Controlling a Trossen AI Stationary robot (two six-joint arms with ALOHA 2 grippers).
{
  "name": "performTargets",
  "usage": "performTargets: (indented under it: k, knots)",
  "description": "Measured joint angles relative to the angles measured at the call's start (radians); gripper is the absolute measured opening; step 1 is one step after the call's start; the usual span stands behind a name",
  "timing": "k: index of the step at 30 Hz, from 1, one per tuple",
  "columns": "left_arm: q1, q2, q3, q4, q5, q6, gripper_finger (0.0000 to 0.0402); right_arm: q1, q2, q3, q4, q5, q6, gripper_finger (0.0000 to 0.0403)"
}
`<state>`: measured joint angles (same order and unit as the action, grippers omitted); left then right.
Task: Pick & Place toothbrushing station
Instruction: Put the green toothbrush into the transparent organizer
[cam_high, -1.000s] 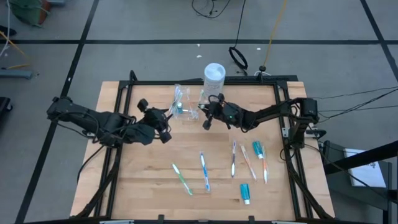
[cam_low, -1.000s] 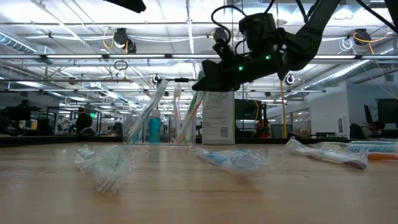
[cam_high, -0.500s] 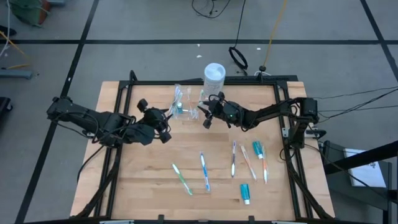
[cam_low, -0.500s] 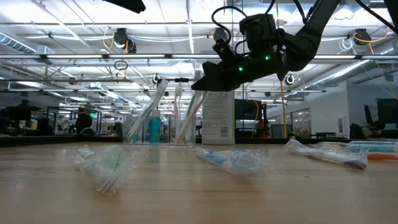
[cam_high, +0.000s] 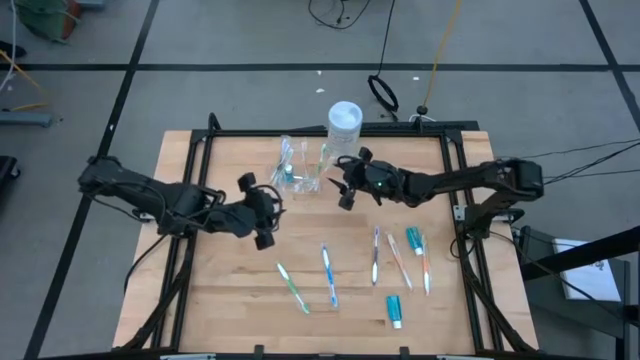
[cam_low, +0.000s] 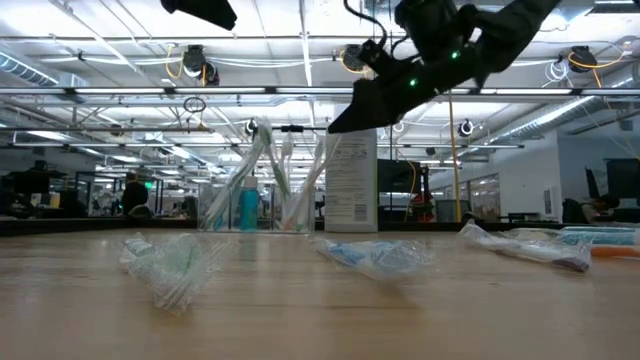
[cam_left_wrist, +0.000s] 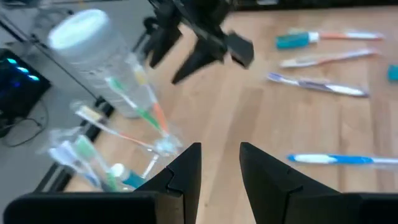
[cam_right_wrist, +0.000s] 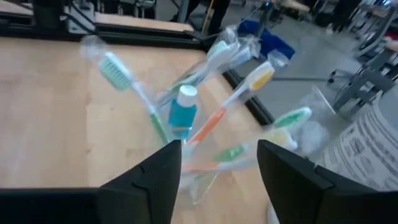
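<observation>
Wooden desk (cam_high: 220, 280) sitting on a grey floor, with an open workshop hall showing behind it in the low view. Toothbrushing station (cam_high: 298, 167) is standing at the far edge of the desk, just beside the white tub (cam_high: 344, 122), which is taller and lying between the station and the desk's far right corner. Station's long axis is running roughly across the desk, with brushes fanning upward and outward from it. Toward the near side of the station, loose toothbrushes (cam_high: 329, 274) and a teal tube (cam_high: 394, 310) are lying scattered, well apart from it.

Right pincer (cam_high: 345, 185) is hovering just beside the station on its tub side, fingers half open, gripping nothing. Left pincer (cam_high: 262, 208) is hanging near the station's near-left side, fingers partly apart, empty.

Low view is showing the right pincer (cam_low: 345, 118) raised above the station (cam_low: 270, 185) and partly blocking the tub (cam_low: 352, 185); high view is not giving that height. Right wrist view is showing a small blue bottle (cam_right_wrist: 182, 115) and orange and green brushes leaning in the clear holder (cam_right_wrist: 205, 168), details lost from above. Left wrist view is showing the station (cam_left_wrist: 124, 134) tilted with the right pincer (cam_left_wrist: 186, 46) beyond it.
</observation>
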<state>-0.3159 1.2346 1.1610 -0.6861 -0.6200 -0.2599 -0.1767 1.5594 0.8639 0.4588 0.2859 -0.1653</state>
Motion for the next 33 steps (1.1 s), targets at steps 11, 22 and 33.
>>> performTargets:
  k: [11,22,33]
  knots:
    - [0.001,0.234,0.000,0.010,0.339,-0.029,0.0115,0.075,-0.168,0.000,-0.365,-0.001,0.049,0.0200]
    - [-0.035,0.573,0.000,0.043,0.680,0.297,0.0115,0.094,-0.182,0.000,-0.572,0.000,0.004,0.0199]
    - [-0.073,0.689,0.005,0.035,0.679,0.566,0.0113,0.094,-0.182,0.000,-0.567,0.000,-0.006,0.0197]
